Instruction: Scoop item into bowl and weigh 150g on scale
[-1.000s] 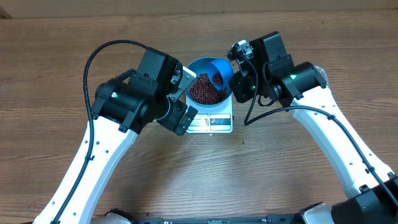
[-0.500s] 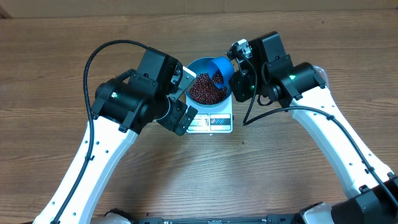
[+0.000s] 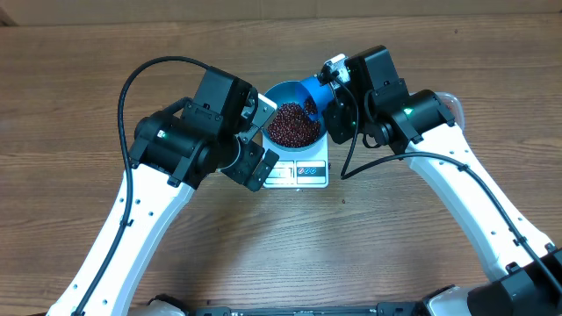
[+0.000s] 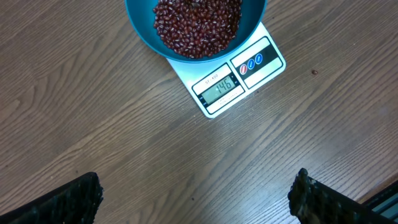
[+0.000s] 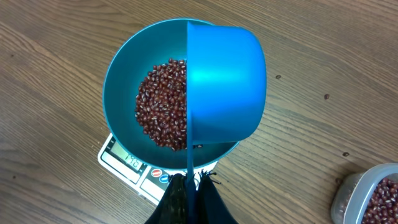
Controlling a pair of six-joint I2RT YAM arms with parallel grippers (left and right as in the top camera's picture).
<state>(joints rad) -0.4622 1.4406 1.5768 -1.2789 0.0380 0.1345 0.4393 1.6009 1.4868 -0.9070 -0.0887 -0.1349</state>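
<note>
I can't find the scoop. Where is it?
In the right wrist view, the blue scoop is tipped over the right half of the bowl on the scale, held by the right gripper.

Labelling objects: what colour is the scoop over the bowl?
Bright blue scoop, clearest in the right wrist view.

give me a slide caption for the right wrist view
Right hand holds the blue scoop tipped over the bowl of red beans on the white scale.
</note>
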